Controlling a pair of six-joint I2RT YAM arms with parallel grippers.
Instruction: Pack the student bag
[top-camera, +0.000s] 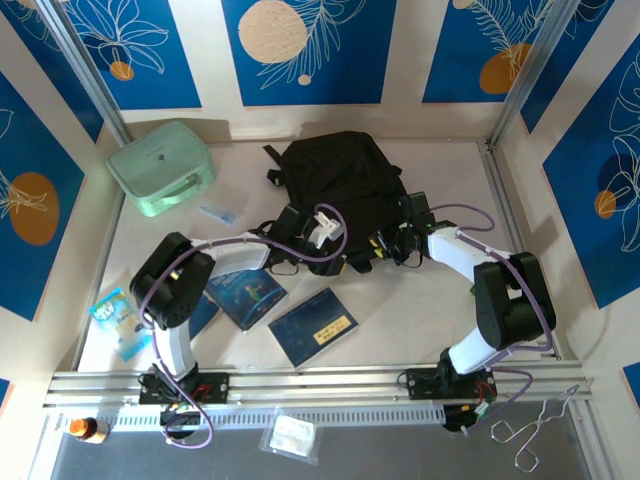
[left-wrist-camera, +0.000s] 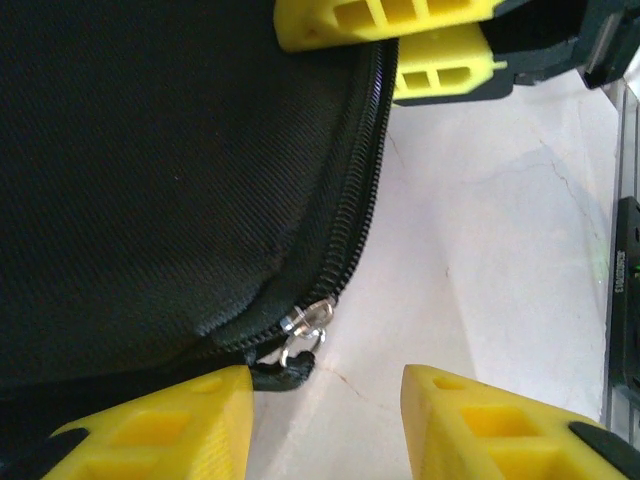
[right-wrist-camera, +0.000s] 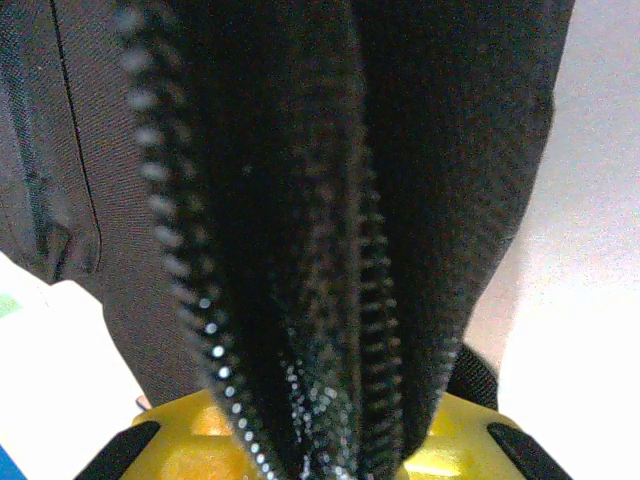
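The student bag (top-camera: 340, 180), a black fabric backpack, lies at the middle back of the table. My left gripper (top-camera: 345, 255) hovers at its near edge. In the left wrist view that gripper (left-wrist-camera: 325, 390) stands open, and the silver zip pull (left-wrist-camera: 308, 322) with its black cord lies just off the left fingertip, untouched. The open zip (left-wrist-camera: 365, 170) runs up the bag's edge to the right gripper's yellow fingers (left-wrist-camera: 440, 65). My right gripper (top-camera: 385, 245) is shut on the bag's zip edge; the black fabric and zip teeth (right-wrist-camera: 330, 300) rise from between its jaws (right-wrist-camera: 320, 455).
A mint-green hard case (top-camera: 160, 167) stands at the back left. Two dark blue books (top-camera: 245, 293) (top-camera: 313, 327) and a light blue packet (top-camera: 118, 320) lie near the left arm. Metal tongs (top-camera: 535, 430) and a small bottle (top-camera: 85, 428) rest on the front ledge.
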